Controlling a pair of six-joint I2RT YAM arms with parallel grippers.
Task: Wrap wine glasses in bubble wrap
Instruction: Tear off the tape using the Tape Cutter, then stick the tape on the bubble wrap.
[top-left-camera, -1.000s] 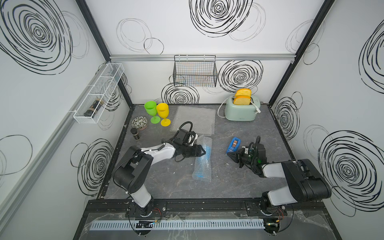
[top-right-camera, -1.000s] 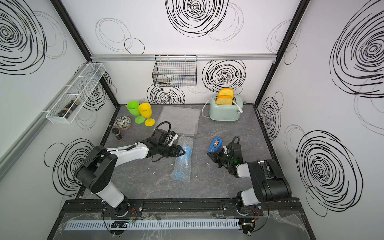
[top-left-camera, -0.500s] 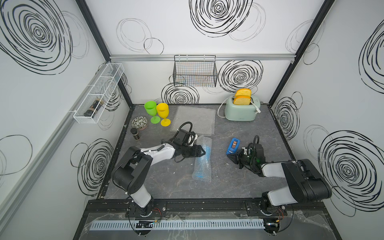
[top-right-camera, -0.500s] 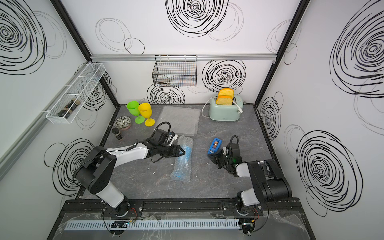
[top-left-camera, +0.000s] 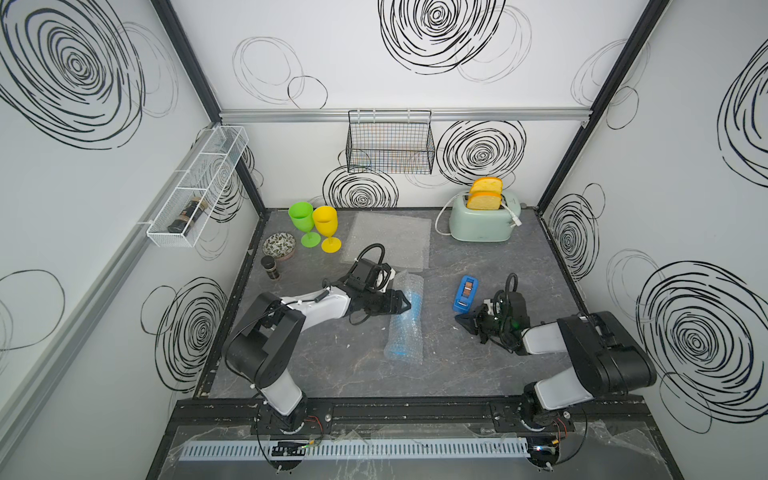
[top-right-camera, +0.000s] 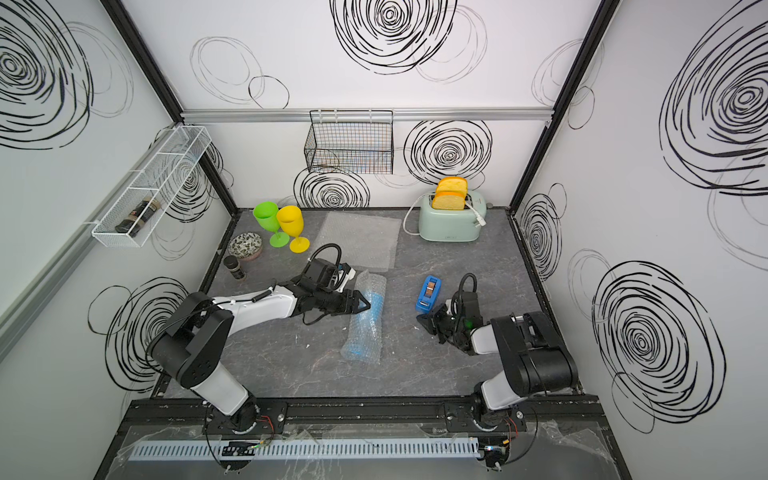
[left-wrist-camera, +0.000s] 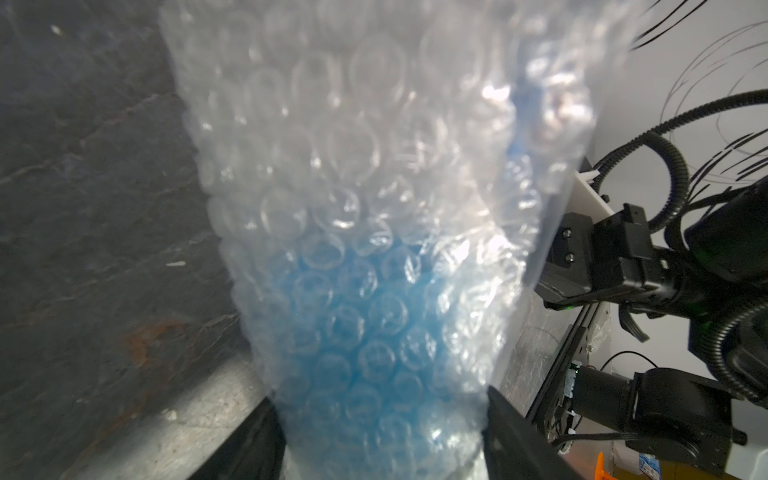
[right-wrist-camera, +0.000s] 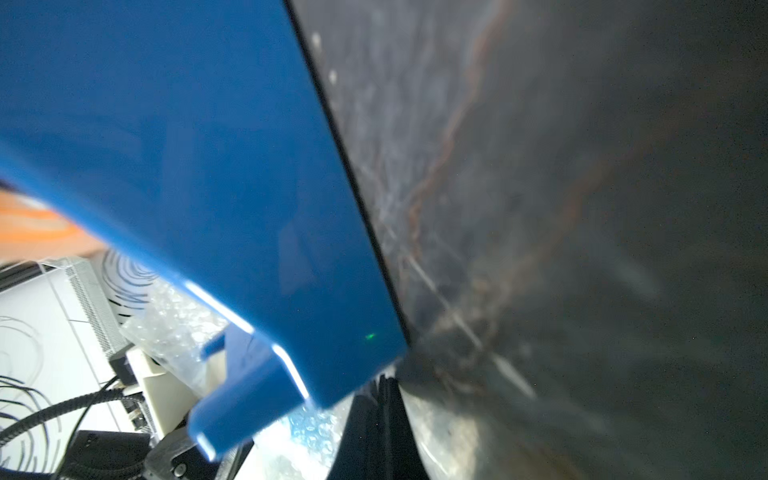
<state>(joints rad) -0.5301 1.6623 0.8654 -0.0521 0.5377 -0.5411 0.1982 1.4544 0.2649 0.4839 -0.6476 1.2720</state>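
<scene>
Bubble-wrap bundle (top-left-camera: 406, 332) lies mid-way across the table (top-left-camera: 332, 365), blue goblet (left-wrist-camera: 353, 324) showing thru the film. Its long axis runs far-to-near, only slightly skewed. L end effector (top-left-camera: 401, 307) comes at it crosswise from the L side, on the far half. Wrist view shows the jaws spread wide w/ the roll filling the gap, one finger (left-wrist-camera: 257, 440) on the table side and the other opposite. That reads as a grip on the bundle, not a hover.

R end effector (top-left-camera: 463, 321) is closed, nothing visible in it. It sits low by the near end of the blue tape dispenser (top-left-camera: 465, 293), apart from the bundle.

Judgement: wrap looks on and prob. needs fixing. R arm is nearer the dispenser, and tape would have to go toward the robot's L, across the roll's axis.

Green goblet (top-left-camera: 302, 220) and yellow goblet (top-left-camera: 326, 222) stand unwrapped at far L, w/ a spare sheet (top-left-camera: 390, 241) beside them.
</scene>
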